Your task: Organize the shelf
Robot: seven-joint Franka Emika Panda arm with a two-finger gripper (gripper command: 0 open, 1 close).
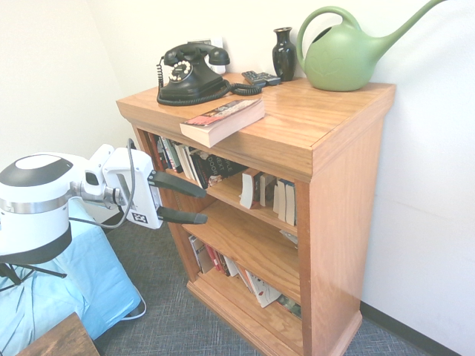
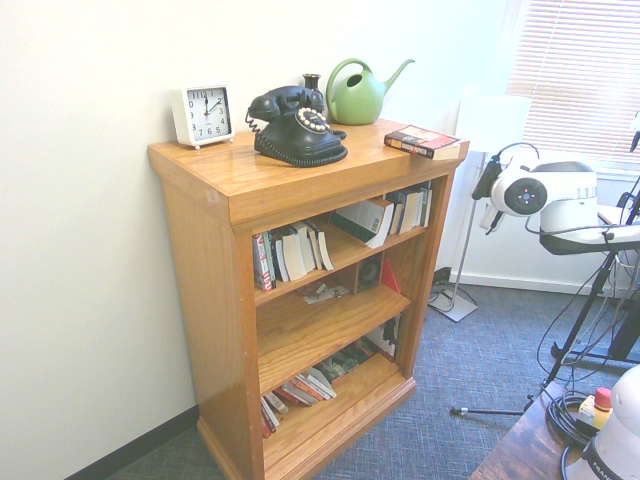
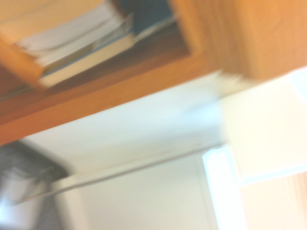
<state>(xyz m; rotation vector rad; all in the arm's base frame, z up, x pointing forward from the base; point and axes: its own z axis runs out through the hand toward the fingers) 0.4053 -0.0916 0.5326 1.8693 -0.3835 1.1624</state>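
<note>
The shelf (image 1: 326, 185) (image 2: 200, 250) is an orange-brown oak bookcase with a thick top and three tiers holding books. A paperback book (image 1: 223, 119) (image 2: 422, 141) lies flat at the top's edge, overhanging it slightly. My gripper (image 1: 197, 202) is open and empty, its black fingers pointing at the shelf's side near the upper tier, a short way off. In the second exterior view the arm's white wrist (image 2: 525, 195) hangs beside the shelf. The blurred wrist view shows the shelf's wood (image 3: 120, 91) and a row of books (image 3: 81, 43).
On the shelf top stand a black rotary phone (image 1: 189, 74) (image 2: 295, 125), a green watering can (image 1: 349, 52) (image 2: 358, 92), a dark vase (image 1: 283, 53), a remote (image 1: 260, 77) and a white clock (image 2: 205, 115). A blue-draped object (image 1: 67, 289) sits below the arm.
</note>
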